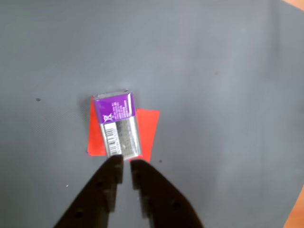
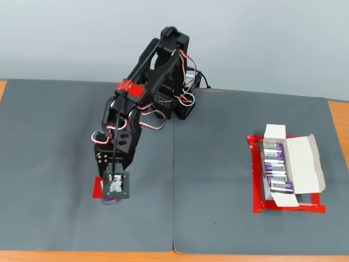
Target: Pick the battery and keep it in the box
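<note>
In the wrist view a purple battery [image 1: 118,126] with a silver-white labelled face lies flat on a red tape patch [image 1: 148,130] on the grey mat. My gripper [image 1: 126,161] sits just at the battery's near end, its jaws almost together with only a thin gap, not around the battery. In the fixed view the gripper [image 2: 113,197] points down at the left front of the mat, with a bit of purple battery [image 2: 109,202] showing under it. The white box [image 2: 305,161] lies open far to the right and holds several like batteries [image 2: 277,169].
The box sits inside a red tape rectangle outline [image 2: 255,183]. The arm's base [image 2: 177,106] stands at the back middle of the mat. The orange table edge [image 2: 338,117] shows at the right, and in the wrist view [image 1: 297,211] at the lower right.
</note>
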